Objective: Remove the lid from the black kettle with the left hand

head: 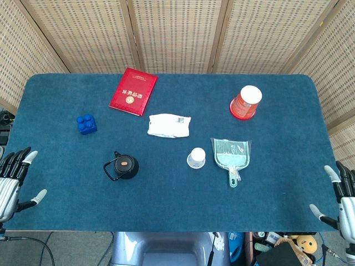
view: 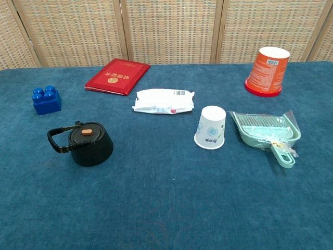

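A small black kettle (head: 123,167) (view: 88,144) stands upright on the blue table, left of centre. Its black lid (head: 125,163) (view: 87,133) with an orange knob sits on top, and its handle points left. My left hand (head: 13,180) hangs at the table's near left edge in the head view, fingers spread and holding nothing, well to the left of the kettle. My right hand (head: 342,195) is at the near right edge, fingers apart and empty. Neither hand appears in the chest view.
A blue toy brick (head: 86,124) lies behind the kettle on the left, a red booklet (head: 133,91) at the back. A white packet (head: 169,125), an upturned paper cup (head: 196,158), a green dustpan (head: 231,155) and an orange tub (head: 246,102) lie to the right.
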